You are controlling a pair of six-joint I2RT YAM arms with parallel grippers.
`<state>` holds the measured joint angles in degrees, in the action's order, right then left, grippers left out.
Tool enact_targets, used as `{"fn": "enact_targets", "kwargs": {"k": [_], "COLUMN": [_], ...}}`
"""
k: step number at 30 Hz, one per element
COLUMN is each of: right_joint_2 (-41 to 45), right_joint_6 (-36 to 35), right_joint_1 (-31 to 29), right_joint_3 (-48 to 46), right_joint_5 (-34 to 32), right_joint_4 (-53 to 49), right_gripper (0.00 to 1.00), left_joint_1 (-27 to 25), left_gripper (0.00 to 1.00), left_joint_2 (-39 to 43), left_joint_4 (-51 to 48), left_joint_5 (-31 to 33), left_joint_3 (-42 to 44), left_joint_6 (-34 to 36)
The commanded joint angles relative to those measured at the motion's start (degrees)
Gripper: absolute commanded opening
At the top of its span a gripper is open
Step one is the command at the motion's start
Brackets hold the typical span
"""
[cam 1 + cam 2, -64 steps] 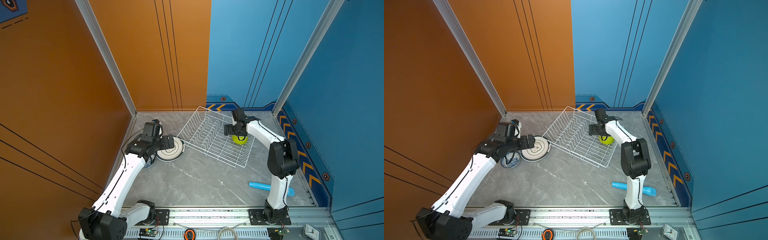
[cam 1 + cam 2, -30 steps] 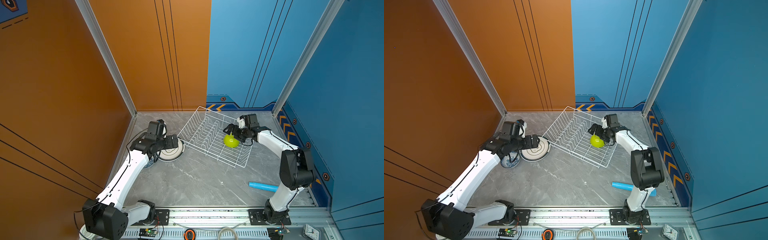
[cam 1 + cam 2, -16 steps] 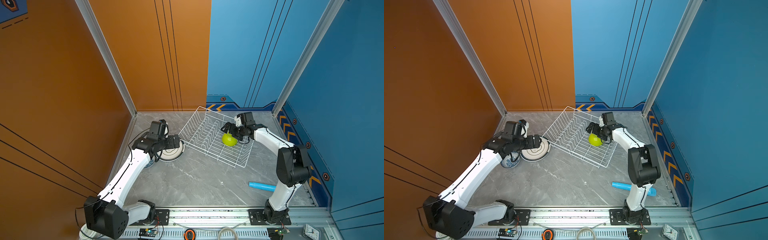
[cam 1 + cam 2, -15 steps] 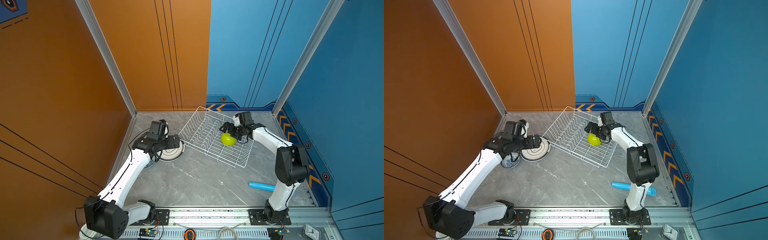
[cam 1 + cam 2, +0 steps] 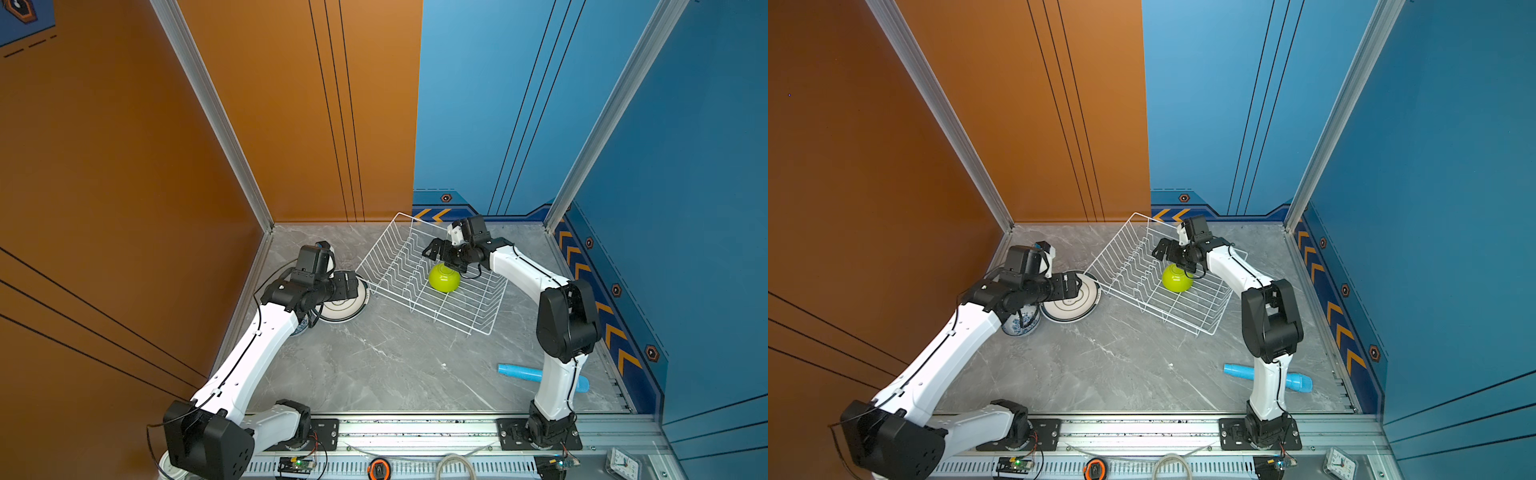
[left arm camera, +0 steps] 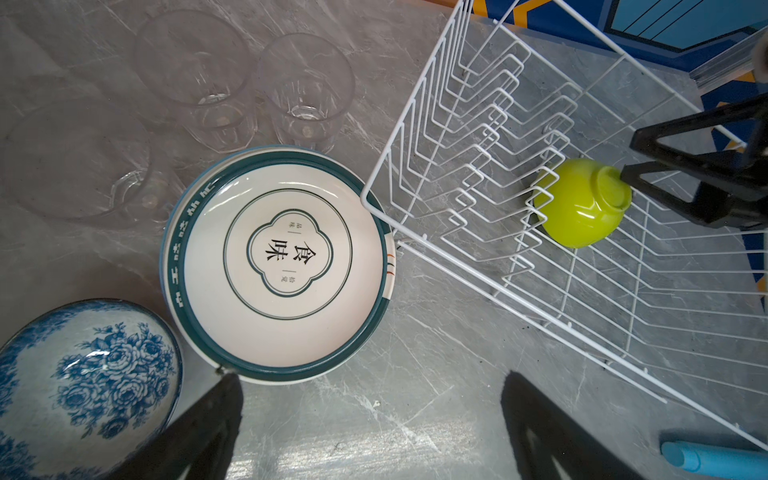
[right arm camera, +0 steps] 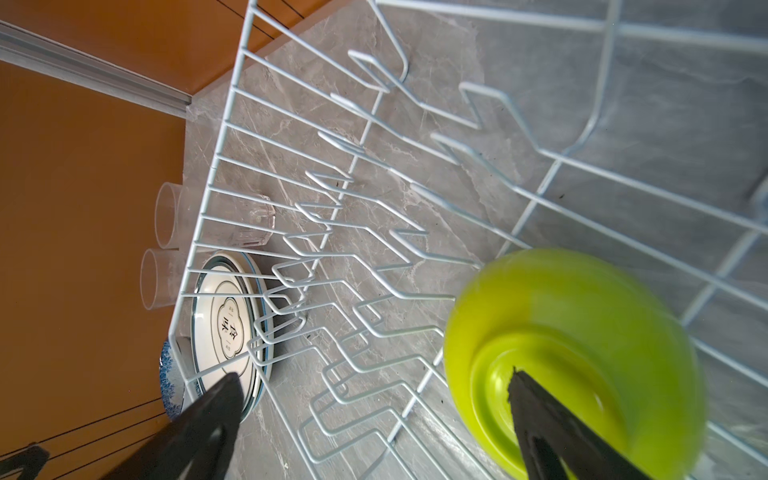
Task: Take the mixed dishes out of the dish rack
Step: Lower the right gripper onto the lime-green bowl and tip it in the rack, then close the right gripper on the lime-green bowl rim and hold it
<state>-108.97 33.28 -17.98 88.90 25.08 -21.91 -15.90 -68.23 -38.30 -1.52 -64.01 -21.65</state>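
The white wire dish rack (image 5: 400, 270) (image 5: 1133, 266) stands at the back middle of the table. Inside it a lime-green bowl (image 5: 444, 279) (image 5: 1177, 279) (image 7: 573, 332) lies tipped, foot up. My right gripper (image 5: 441, 255) (image 7: 370, 380) is open over the rack, with one fingertip (image 7: 523, 386) on the bowl's foot ring and the other wide of it. Left of the rack, my left gripper (image 5: 353, 286) (image 6: 370, 386) hangs open above bare table beside a dark-rimmed plate stack (image 6: 286, 262). Next to the stack are a blue-and-white bowl (image 6: 83, 374) and clear glass cups (image 6: 199, 75).
A light blue tube (image 5: 519, 371) (image 5: 1241, 371) lies at the front right, partly behind the right arm's base link. The orange wall runs close along the left of the plates and cups. The rack's near corner (image 6: 365, 199) overlaps the plate rim.
The lime-green bowl has shifted left from the rack's right side toward its middle, with my right gripper following it. My left arm has barely moved.
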Motion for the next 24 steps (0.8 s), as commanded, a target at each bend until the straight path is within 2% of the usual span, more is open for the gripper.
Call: {"fn": "enact_targets", "kwargs": {"k": [1,10,24], "right_joint_2": [5.69,7.41,2.17], "right_joint_6": [-0.32,-1.97,-1.26], "right_joint_1": [2.92,8.45,9.02], "right_joint_3": [-1.98,-11.92,-16.16], "right_joint_5": [-1.27,-0.08,4.8], "right_joint_4": [-1.45,-2.72,1.67], "right_gripper": [1.0,0.99,0.88], "left_joint_1": [-0.68,-1.18,-1.85], "left_gripper": [0.98,0.98,0.98], "left_joint_2": [0.31,0.84,-0.93], "left_joint_4": [0.07,-0.02,0.87], "left_joint_5": [0.38,0.81,-0.6], "left_joint_3": [0.58,0.79,-0.25], "left_joint_6": [-1.02,-1.02,-1.88]}}
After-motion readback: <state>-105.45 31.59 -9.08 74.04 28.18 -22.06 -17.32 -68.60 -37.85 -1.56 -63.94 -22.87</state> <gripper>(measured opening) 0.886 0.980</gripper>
